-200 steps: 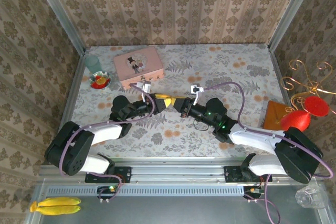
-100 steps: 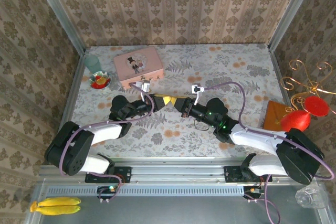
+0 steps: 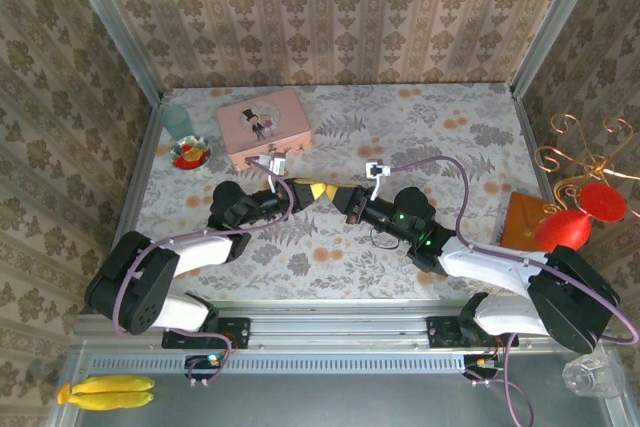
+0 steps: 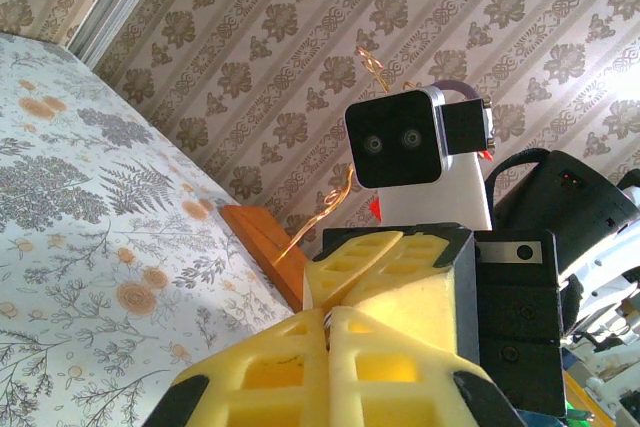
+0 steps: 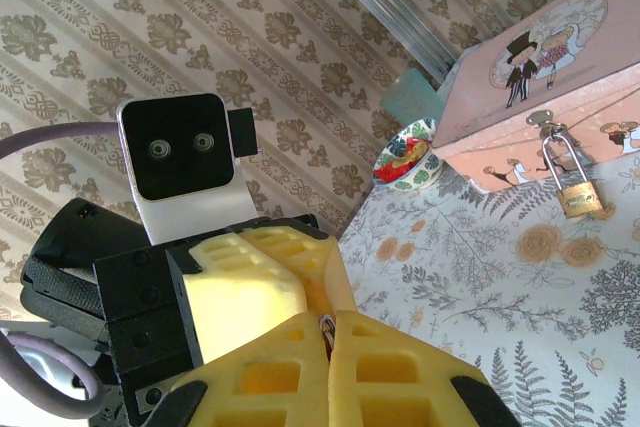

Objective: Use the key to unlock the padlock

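Grippers first, nearest me: left gripper (image 4: 325, 335) and right gripper (image 5: 328, 339) meet tip to tip over mid-table. Both yellow finger pairs are pressed closed. A tiny metal sliver sits at the junction, which I take for the key (image 5: 325, 324). I can't tell which pair actually has the grip on it.

Step, my call: key handover or regrip between the arms, with nothing at the lock yet. Next move needs one arm to own the key with the blade sticking out. Then it carries left and back to the keyhole, the other arm probably steadying the lock body.

Padlock (image 5: 573, 197) is farther back, hanging from the hasp on the front of the pink tin (image 3: 263, 127). Its shackle looks closed. It's well apart from both grippers.

Containers:
- The pink tin's lid is down, contents hidden.
- Just left of it, a small bowl (image 3: 190, 154) holds red and yellow bits.
- Behind the bowl, at the far-left corner, stands a teal cup (image 3: 177, 119). Can't see inside.
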Available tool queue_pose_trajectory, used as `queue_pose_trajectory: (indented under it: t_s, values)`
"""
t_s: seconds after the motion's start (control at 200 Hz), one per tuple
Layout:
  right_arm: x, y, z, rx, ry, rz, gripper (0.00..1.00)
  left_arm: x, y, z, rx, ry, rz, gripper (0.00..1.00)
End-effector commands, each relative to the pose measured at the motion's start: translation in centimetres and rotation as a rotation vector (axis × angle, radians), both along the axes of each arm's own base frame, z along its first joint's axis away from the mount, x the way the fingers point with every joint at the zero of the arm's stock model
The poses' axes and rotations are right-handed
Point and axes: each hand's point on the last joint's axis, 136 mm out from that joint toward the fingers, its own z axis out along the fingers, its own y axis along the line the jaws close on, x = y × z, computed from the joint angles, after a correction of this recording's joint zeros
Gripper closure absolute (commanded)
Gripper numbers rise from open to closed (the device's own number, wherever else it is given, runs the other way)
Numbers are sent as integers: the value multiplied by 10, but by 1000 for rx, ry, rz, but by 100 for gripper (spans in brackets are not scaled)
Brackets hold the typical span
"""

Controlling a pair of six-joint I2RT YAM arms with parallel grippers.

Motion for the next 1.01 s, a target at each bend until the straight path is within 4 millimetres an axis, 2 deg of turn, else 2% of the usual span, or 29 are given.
queue_pose_trajectory:
  t_s: [0.0,0.265,0.35,0.435,0.55,0.65,0.85,1.0]
  values:
    - [-6,0,-6,-25,24,11,99,3,-3,10,-8,-61,10,100]
    - [-9,-7,-6,-41,29,-1,73,11,-2,3,43,-59,60,100]
    - [-10,-10,-4,-49,17,-14,70,14,-1,-2,82,-57,85,100]
    - [-9,-16,-4,-65,12,-38,67,16,-2,-14,178,-55,105,100]
    - [-6,-25,-6,-97,8,-79,61,8,-6,-34,429,-141,148,100]
    - [-5,-26,-8,-100,6,-72,60,-7,-12,-34,542,-235,113,100]
    - [-8,-24,1,-73,-20,-46,59,-11,-9,-31,544,-246,86,100]
    - [-6,-30,-7,-99,1,-79,59,-13,-7,-33,620,-283,77,100]
